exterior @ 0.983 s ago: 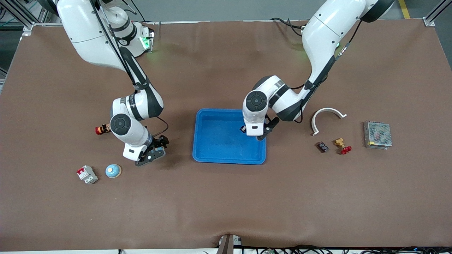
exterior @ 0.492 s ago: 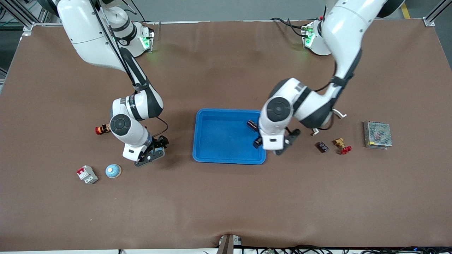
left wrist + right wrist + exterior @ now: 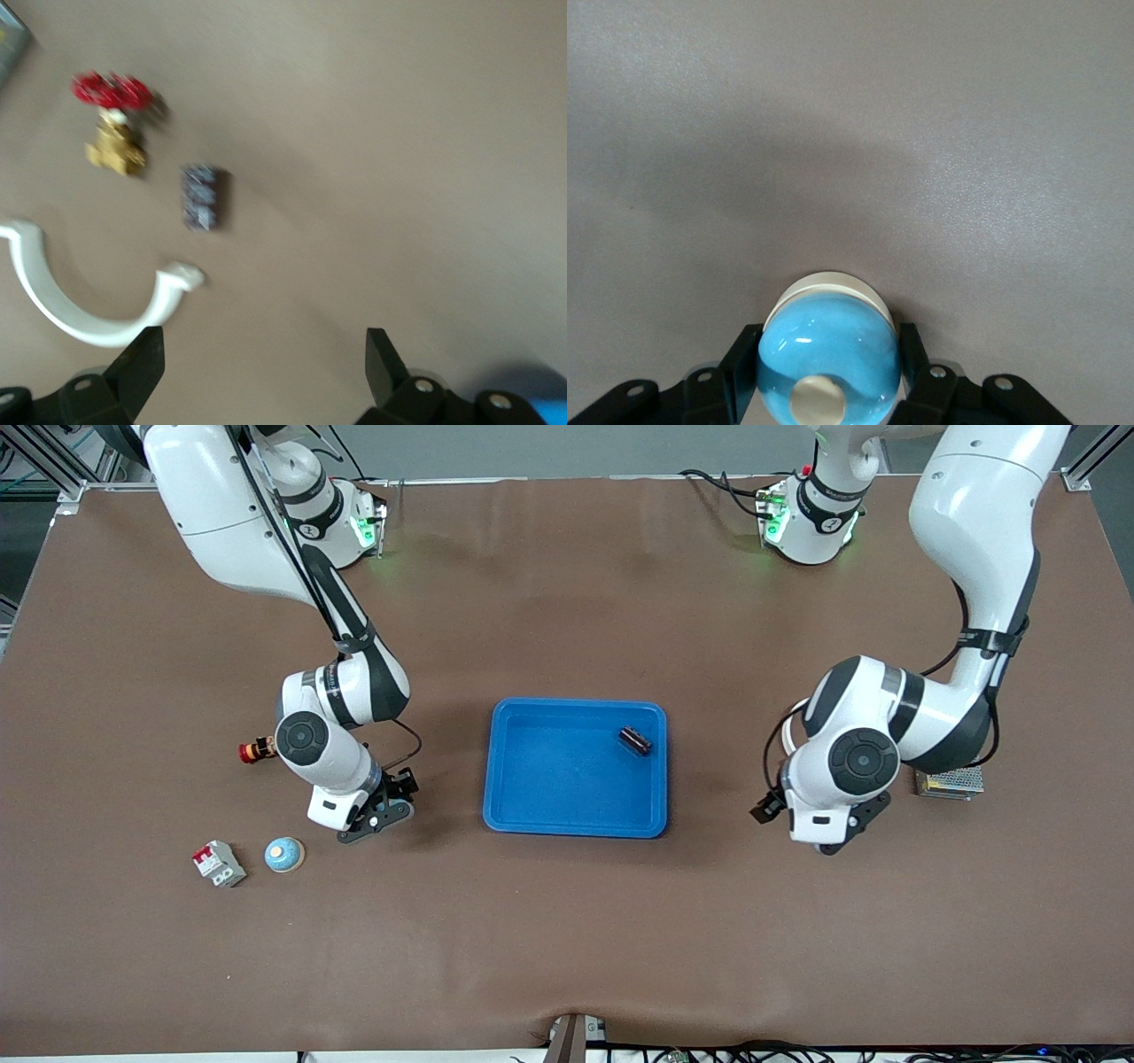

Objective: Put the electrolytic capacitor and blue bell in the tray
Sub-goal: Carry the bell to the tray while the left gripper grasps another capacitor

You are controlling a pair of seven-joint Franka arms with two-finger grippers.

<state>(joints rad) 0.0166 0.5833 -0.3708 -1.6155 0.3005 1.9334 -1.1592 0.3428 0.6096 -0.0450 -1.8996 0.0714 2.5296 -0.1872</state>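
R fingers (image 3: 740,372) tight on blue bell (image 3: 829,350); L fingers (image 3: 142,367) apart; capacitor (image 3: 635,740) in tray (image 3: 532,819)

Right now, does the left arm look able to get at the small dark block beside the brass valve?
Probably yes: the left gripper hangs over the table, fingers open, and the dark block lies bare, apart from the brass valve and white clamp.

The front camera is looking down from high across the bench (image 3: 567,939), facing both bases, with the tray (image 3: 576,825) at centre. The left wrist camera is peering past the left claw (image 3: 261,341) at bench toward the left arm's end from the tray. The right wrist camera is sitting close over the blue bell (image 3: 828,345), which the front view also shows, toward the right arm's end from the tray.
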